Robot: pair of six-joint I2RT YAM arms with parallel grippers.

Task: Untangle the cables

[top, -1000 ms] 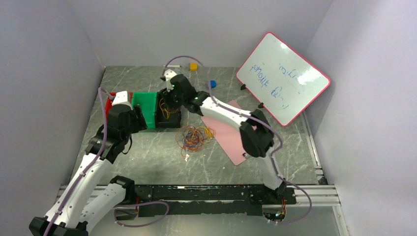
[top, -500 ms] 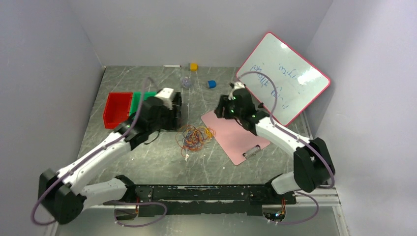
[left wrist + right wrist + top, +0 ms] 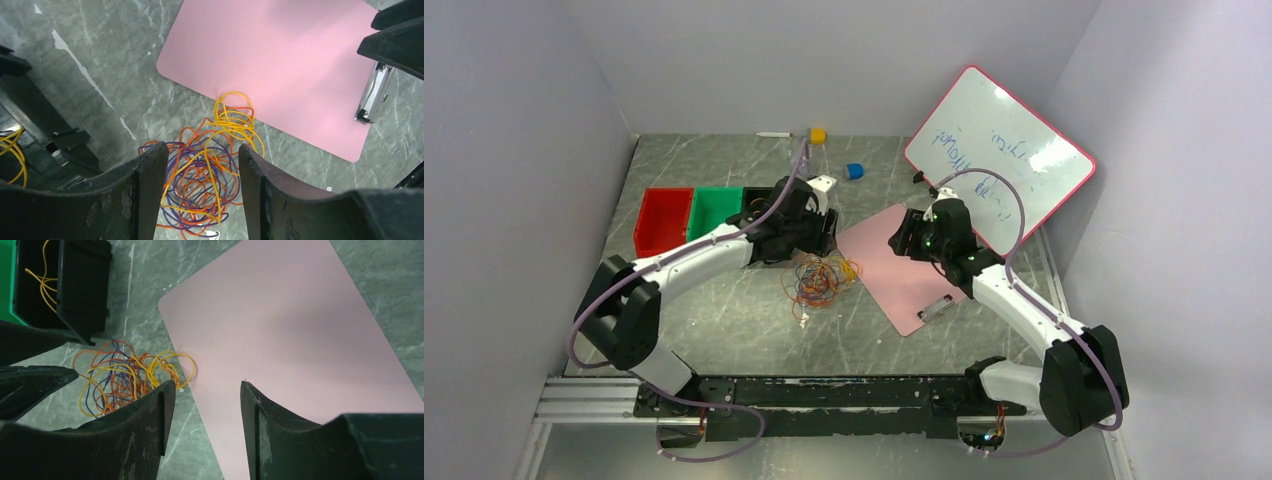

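Loosely tangled, the cables [image 3: 820,280] are seen on the table [image 3: 724,310], touching a pink clipboard [image 3: 902,262]. The left gripper [image 3: 202,155] and right gripper [image 3: 207,390] are held partly open, empty. Light, springy wire is judged best pinched at an outlying yellow loop.

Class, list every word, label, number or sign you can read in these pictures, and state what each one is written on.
whiteboard: a few lines of blue handwriting, too blurred and small to read.
pink clipboard: blank, no writing visible.
red bin and green bin: no labels visible.
No readable text, number or sign appears in any view.
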